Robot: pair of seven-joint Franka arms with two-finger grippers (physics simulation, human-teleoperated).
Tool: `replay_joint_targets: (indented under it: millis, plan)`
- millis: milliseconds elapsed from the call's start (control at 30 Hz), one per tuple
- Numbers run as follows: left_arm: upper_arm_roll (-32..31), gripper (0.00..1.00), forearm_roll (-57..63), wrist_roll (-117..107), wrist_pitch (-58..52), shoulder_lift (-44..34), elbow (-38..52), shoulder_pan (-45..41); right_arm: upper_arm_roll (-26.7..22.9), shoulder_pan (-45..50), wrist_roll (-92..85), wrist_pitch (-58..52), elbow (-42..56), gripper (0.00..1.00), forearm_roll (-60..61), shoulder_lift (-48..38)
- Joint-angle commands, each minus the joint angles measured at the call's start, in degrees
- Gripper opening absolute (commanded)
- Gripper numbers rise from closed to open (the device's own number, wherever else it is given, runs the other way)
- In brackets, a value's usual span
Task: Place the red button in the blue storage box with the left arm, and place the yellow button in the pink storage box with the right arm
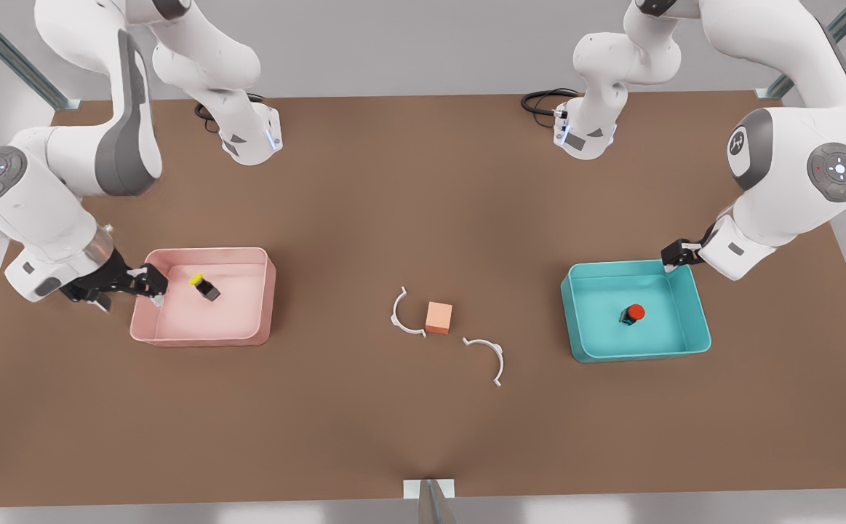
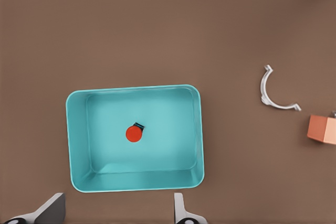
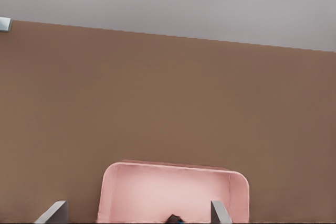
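The red button (image 1: 633, 314) (image 2: 134, 133) lies inside the blue storage box (image 1: 584, 343) (image 2: 79, 145) on the front view's right. My left gripper (image 1: 677, 255) (image 2: 115, 216) hovers open above that box's far rim, holding nothing. On the front view's left, the yellow button (image 1: 203, 285) rests tilted on its black base inside the pink storage box (image 1: 262, 291) (image 3: 126, 192). My right gripper (image 1: 150, 284) (image 3: 136, 219) stands open at the pink box's outer rim, apart from the button, its fingers (image 3: 54, 211) spread wide.
A small orange cube (image 1: 439, 317) (image 2: 323, 128) sits mid-table between two white curved clips (image 1: 402, 314) (image 1: 488, 354), one also seen near the blue box (image 2: 273, 90). Both arm bases stand at the table's far edge. Brown tabletop stretches in front of the boxes.
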Motion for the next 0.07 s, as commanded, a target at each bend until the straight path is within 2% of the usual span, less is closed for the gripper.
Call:
replay_joint_targets:
  millis: [0,33]
  plan:
    - [0.02,1.00,0.04,-2.38,-0.04,-0.06,0.03,0.00,-0.26,0.46,5.73,-12.55,1.23,1.00,-2.20,0.38]
    - [0.02,1.00,0.04,-2.38,-0.04,-0.06,0.03,0.00,0.00,0.46,6.09,-18.62,10.81,1.00,-1.58,5.48]
